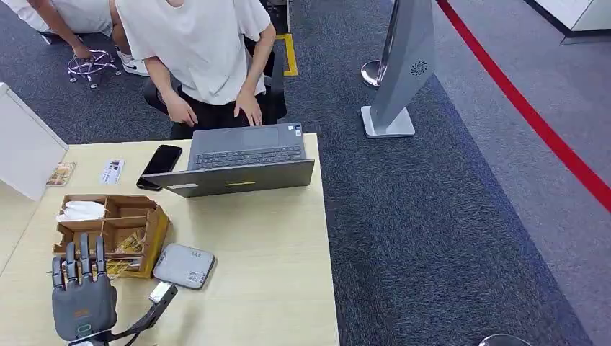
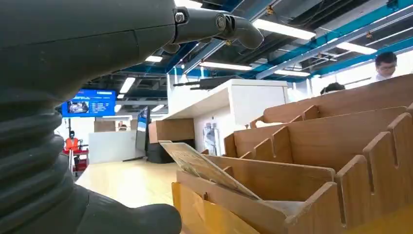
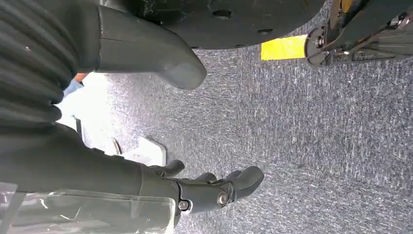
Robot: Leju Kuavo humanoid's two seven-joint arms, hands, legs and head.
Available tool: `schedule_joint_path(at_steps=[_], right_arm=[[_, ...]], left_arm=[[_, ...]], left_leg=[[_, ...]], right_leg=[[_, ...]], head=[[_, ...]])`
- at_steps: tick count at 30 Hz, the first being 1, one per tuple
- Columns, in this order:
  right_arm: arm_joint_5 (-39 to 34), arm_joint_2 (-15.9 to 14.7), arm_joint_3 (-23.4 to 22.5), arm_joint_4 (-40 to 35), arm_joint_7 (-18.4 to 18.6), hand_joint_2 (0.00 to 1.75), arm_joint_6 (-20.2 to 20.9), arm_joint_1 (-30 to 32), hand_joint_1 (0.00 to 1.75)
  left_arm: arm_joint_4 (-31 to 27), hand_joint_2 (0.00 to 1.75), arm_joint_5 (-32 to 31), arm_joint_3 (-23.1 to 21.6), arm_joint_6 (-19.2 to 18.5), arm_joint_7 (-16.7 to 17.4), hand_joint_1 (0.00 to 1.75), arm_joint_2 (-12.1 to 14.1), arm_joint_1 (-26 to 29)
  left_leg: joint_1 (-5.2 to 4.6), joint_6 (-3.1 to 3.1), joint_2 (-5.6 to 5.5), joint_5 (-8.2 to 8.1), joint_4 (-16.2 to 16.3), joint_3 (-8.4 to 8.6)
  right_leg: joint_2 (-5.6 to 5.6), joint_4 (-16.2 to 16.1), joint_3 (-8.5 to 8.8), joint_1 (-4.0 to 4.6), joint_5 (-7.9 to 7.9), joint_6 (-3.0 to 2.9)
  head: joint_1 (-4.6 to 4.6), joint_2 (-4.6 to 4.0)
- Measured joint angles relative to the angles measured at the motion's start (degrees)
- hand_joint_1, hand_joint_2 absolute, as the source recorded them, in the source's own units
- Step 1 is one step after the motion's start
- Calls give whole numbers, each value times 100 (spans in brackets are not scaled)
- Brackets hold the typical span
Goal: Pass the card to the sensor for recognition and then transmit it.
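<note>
The left hand (image 1: 83, 288) is held low over the table (image 1: 274, 238), fingers spread upright and nothing gripped, just beside the wooden organiser (image 1: 119, 234); it is probably set there for a reach into the compartments. A card (image 2: 204, 168) is seen leaning tilted in a near slot of the organiser in the left wrist view, so it is judged not yet picked. The grey sensor (image 1: 184, 265) lies flat on the table next to the organiser. The right hand (image 3: 204, 187) hangs over carpet, fingers loosely apart, nothing held. A person is seated at the laptop (image 1: 241, 162).
</note>
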Motion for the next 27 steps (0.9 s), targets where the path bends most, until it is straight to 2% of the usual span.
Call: schedule_joint_path(at_steps=[12,27], right_arm=[[-2,0,-2,0,0,175,0,0,0],[-2,0,-4,0,0,175,0,0,0]], left_arm=[[0,175,0,188,2,-276,0,-142,-4],[0,175,-2,304,0,-293,0,-197,-4]], left_leg=[[0,0,0,0,0,0],[0,0,0,0,0,0]], right_leg=[[0,0,0,0,0,0],[0,0,0,0,0,0]], head=[[2,0],[2,0]])
